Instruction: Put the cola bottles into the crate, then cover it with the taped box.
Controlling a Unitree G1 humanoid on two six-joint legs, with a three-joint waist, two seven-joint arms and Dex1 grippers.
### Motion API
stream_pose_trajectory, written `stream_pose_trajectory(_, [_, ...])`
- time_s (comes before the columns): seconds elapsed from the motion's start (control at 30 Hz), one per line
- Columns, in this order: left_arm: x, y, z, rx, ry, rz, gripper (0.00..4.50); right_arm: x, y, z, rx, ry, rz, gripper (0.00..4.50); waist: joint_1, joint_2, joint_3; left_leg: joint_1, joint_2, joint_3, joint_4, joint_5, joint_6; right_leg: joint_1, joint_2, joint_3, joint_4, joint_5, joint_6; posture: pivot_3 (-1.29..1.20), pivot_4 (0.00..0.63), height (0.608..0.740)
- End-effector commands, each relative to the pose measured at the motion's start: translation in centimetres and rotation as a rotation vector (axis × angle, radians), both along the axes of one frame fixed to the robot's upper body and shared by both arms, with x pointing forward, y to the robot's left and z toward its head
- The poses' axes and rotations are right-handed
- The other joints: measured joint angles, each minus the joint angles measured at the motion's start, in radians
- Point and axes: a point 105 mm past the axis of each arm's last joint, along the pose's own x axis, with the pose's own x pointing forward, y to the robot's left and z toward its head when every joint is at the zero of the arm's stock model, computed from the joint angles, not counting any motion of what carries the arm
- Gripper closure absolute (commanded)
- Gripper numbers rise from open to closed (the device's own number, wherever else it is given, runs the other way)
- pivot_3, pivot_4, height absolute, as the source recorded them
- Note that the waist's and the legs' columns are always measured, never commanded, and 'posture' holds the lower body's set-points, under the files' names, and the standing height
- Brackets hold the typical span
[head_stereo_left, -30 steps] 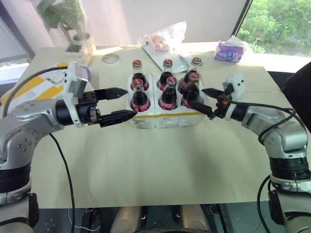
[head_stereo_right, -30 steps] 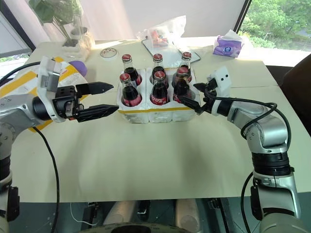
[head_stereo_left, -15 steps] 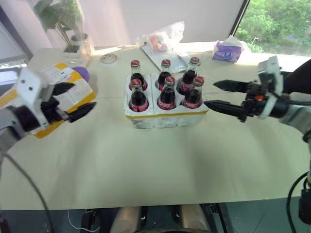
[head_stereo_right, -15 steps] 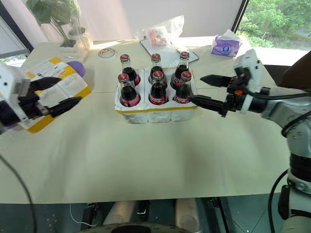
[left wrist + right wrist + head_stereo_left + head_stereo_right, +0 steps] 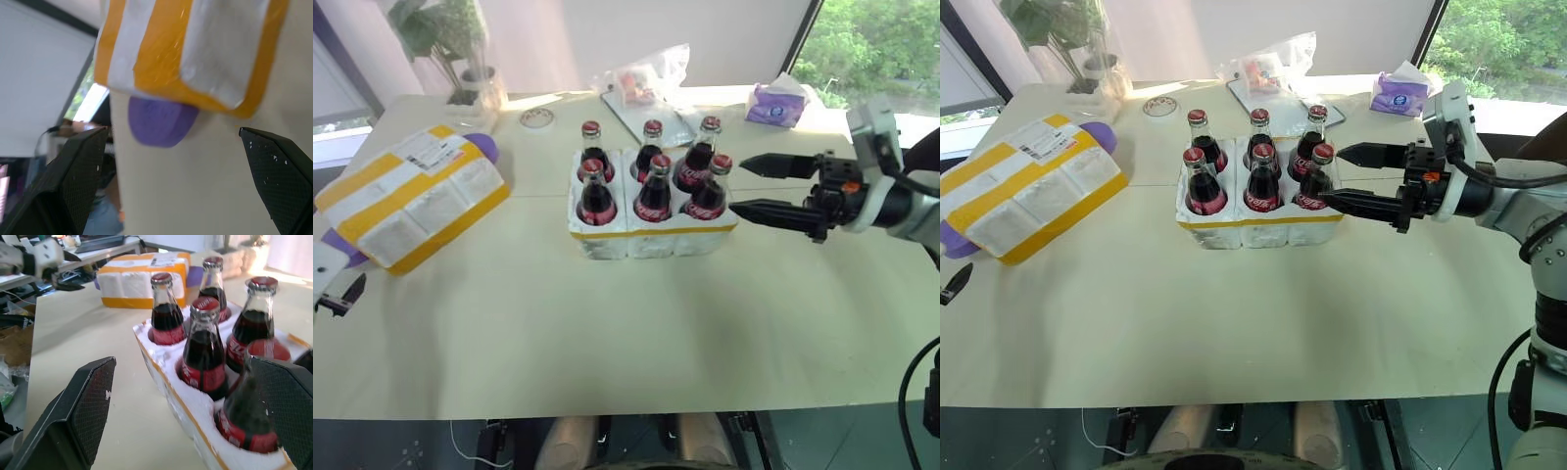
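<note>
Crate with all six cola bottles sits just beside the wide-open, empty right end effector; left end effector, also open, faces the taped box.

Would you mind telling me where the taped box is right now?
In the head camera views the taped box lies flat on the table's left side, left of the crate, with a purple object at its far corner.
</note>
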Motion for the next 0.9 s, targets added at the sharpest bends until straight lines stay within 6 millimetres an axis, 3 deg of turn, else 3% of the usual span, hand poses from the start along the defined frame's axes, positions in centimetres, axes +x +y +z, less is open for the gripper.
stream_pose_trajectory(0.03, [1.4,0.3,-0.4,0.109,-0.008,0.02,0.0,-0.4,0.5,1.0,0.014,-0.055,0.031,0.04,0.002,-0.001,0.0,0.0,0.0,0.0,0.0,0.0,0.0,0.0,0.0,0.0,0.0,0.0,0.0,0.0,0.15,0.74])
stream_pose_trajectory(0.3, [4.7,1.9,-2.3,0.162,-0.025,0.087,0.0,-1.6,1.5,1.2,0.009,-0.081,0.063,0.04,-0.002,-0.001,-0.001,-0.009,0.0,0.001,0.0,0.001,0.002,-0.012,0.0,0.0,0.004,0.003,0.005,0.0,0.15,0.74])
stream_pose_trajectory(0.47, [5.7,2.7,-2.8,0.179,-0.026,0.115,0.0,-1.9,1.0,1.8,0.006,-0.094,0.034,0.04,0.0,-0.002,-0.001,-0.011,0.0,0.001,-0.001,0.001,0.002,-0.013,0.0,0.0,0.004,0.003,0.005,0.0,0.15,0.74])
stream_pose_trajectory(0.73, [7.8,2.6,-3.7,0.18,-0.02,0.08,0.0,-2.5,0.8,2.2,0.019,-0.084,0.011,0.04,0.002,-0.003,-0.002,-0.011,-0.001,0.001,0.0,0.001,0.002,-0.013,-0.001,-0.001,0.004,0.003,0.005,0.0,0.15,0.74])
stream_pose_trajectory(0.83, [8.1,2.5,-3.9,0.18,-0.018,0.065,0.79,-2.7,0.8,2.3,0.025,-0.076,0.007,0.0,-0.001,-0.003,-0.002,-0.011,-0.001,0.001,0.0,0.001,0.002,-0.013,-0.001,-0.001,0.004,0.003,0.005,0.0,0.15,0.74])
stream_pose_trajectory(0.9, [8.2,2.6,-3.9,0.18,-0.015,0.064,1.73,-2.8,0.8,2.3,0.014,-0.086,0.002,0.0,-0.001,-0.003,-0.002,-0.012,-0.001,0.001,0.0,0.001,0.002,-0.014,-0.002,-0.001,0.005,0.003,0.005,0.0,0.15,0.74])
